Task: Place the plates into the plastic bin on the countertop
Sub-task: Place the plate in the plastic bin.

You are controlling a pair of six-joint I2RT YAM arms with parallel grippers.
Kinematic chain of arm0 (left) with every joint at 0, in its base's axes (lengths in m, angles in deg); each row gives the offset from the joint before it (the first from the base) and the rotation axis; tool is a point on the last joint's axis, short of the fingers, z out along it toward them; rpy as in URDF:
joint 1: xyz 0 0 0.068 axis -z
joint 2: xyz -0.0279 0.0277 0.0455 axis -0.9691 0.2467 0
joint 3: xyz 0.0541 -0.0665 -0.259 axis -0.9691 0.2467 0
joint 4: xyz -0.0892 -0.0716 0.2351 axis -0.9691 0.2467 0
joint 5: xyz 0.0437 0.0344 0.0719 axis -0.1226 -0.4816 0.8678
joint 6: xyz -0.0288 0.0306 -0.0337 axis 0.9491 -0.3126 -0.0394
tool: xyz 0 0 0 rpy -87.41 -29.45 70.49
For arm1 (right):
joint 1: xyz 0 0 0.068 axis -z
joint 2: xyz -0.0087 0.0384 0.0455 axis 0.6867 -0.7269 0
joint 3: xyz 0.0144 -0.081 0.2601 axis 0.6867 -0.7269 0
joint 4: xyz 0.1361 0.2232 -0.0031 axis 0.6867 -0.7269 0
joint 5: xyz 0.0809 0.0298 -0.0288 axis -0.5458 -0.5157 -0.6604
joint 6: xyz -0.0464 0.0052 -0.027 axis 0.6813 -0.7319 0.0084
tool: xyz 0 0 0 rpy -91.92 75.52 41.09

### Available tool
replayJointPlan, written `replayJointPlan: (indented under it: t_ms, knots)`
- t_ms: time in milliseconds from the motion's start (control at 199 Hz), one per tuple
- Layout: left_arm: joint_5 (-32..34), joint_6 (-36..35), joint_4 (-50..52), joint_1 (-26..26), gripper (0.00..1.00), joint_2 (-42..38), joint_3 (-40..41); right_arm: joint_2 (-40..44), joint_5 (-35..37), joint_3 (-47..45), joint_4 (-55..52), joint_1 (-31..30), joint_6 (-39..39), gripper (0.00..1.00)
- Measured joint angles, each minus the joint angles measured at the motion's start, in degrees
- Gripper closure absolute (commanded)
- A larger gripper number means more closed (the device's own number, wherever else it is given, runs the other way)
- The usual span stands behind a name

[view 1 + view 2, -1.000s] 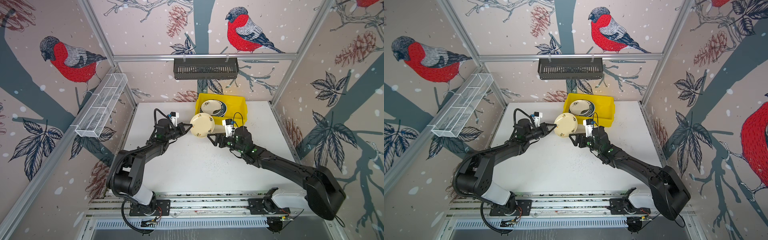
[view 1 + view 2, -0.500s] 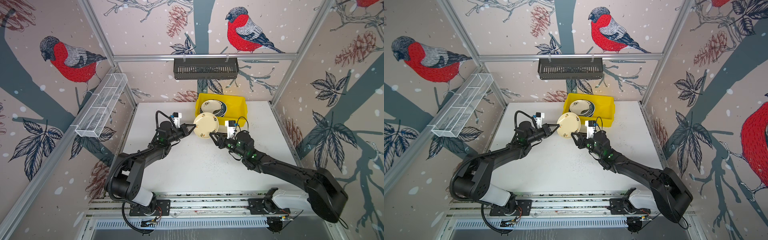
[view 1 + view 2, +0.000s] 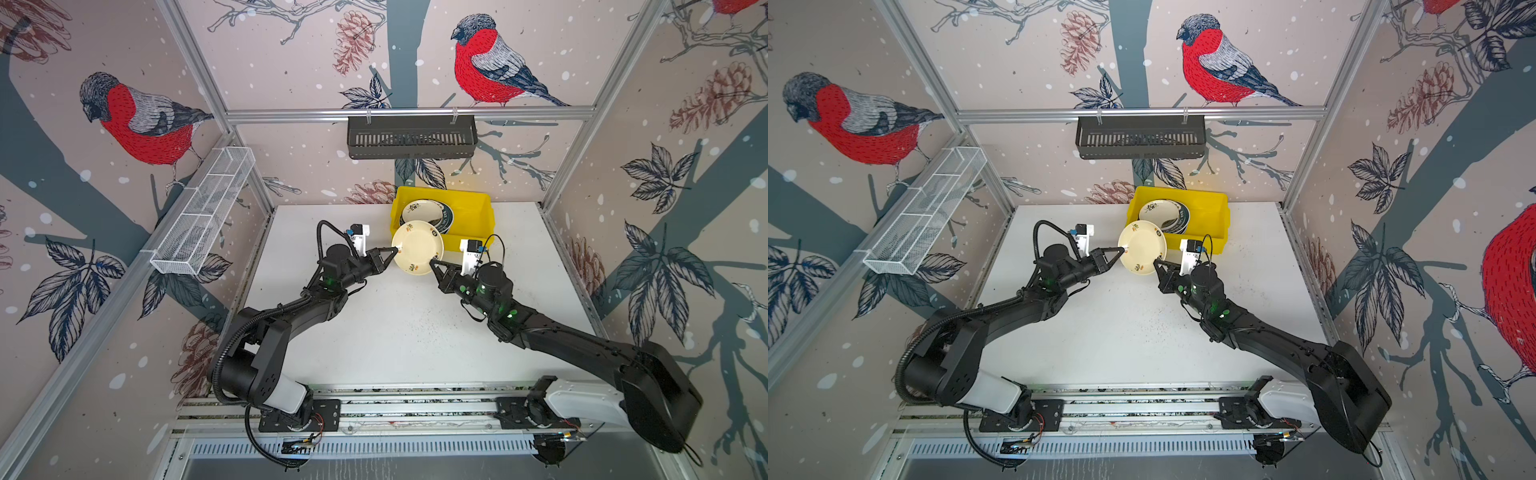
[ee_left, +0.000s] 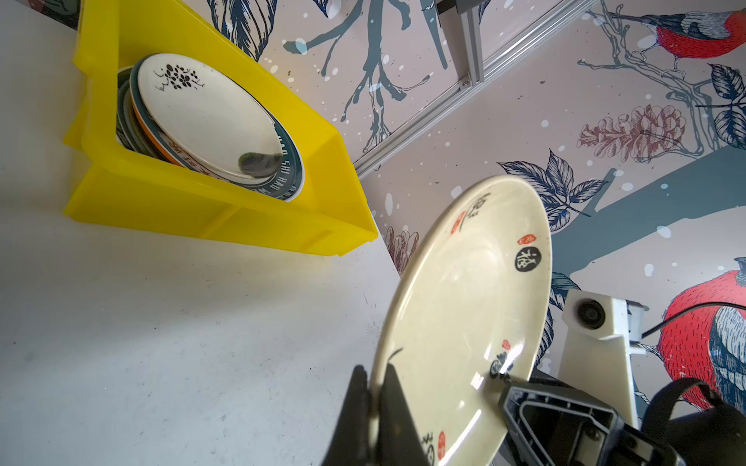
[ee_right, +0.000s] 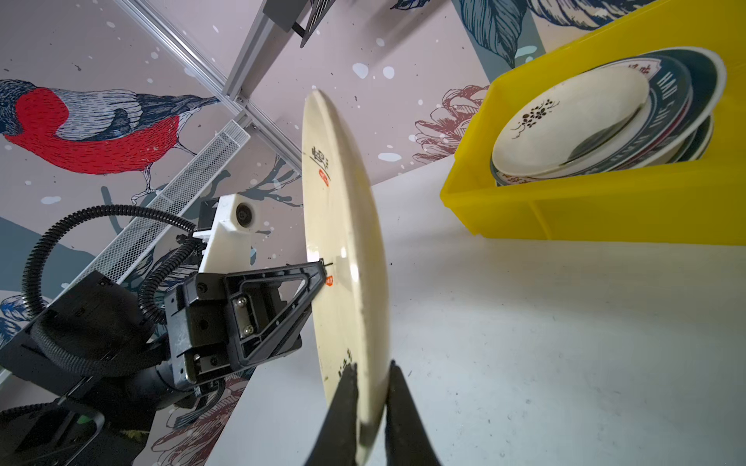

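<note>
White speckled countertop [image 3: 395, 332]: left gripper [image 3: 397, 249] and right gripper [image 3: 432, 262], fingers nearly closed, pinch one round cream plate [image 3: 417, 247] by opposite rims. One yellow plastic bin [image 3: 473, 212] holds several stacked plates [image 3: 424, 211], too overlapped to count.

Open countertop [image 3: 395, 340] before plastic bin [image 3: 473, 216]

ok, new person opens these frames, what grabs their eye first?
The cream plate, held tilted above the countertop: the left hand pinches one side of its rim, the right hand the opposite side. Right behind it, the yellow bin holds a leaning stack of plates. Around everything, red bullfinch wallpaper.
</note>
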Motion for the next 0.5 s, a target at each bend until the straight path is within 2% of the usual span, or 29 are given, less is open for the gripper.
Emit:
replayJointPlan:
  t_ms: [81, 307, 347, 408, 493, 503]
  knots:
    - [0.35, 0.13, -0.46, 0.5, 1.0, 0.63, -0.13, 0.28, 0.85, -0.11, -0.33, 0.0, 0.0, 0.95]
    - [1.01, 0.55, -1.68, 1.44, 1.0, 1.95, -0.59, 0.83, 2.71, -0.2, -1.22, 0.09, -0.02, 1.0]
    - [0.98, 0.52, -1.68, 1.53, 0.92, 2.03, -0.68, 0.96, 2.91, -0.2, -1.53, 0.09, 0.0, 1.0]
    - [0.96, 0.15, -1.49, 1.6, 0.74, 2.05, -0.9, 1.01, 3.08, -0.17, -1.92, 0.09, 0.02, 1.0]
    - [-0.22, 0.11, -0.9, 2.01, 0.43, 2.03, -1.29, 1.05, 2.56, -0.17, -2.23, -0.02, 0.68, 1.0]
    - [-0.37, 0.07, -0.81, 2.05, 0.36, 2.03, -1.31, 1.07, 2.56, -0.17, -2.27, -0.02, 0.7, 1.0]
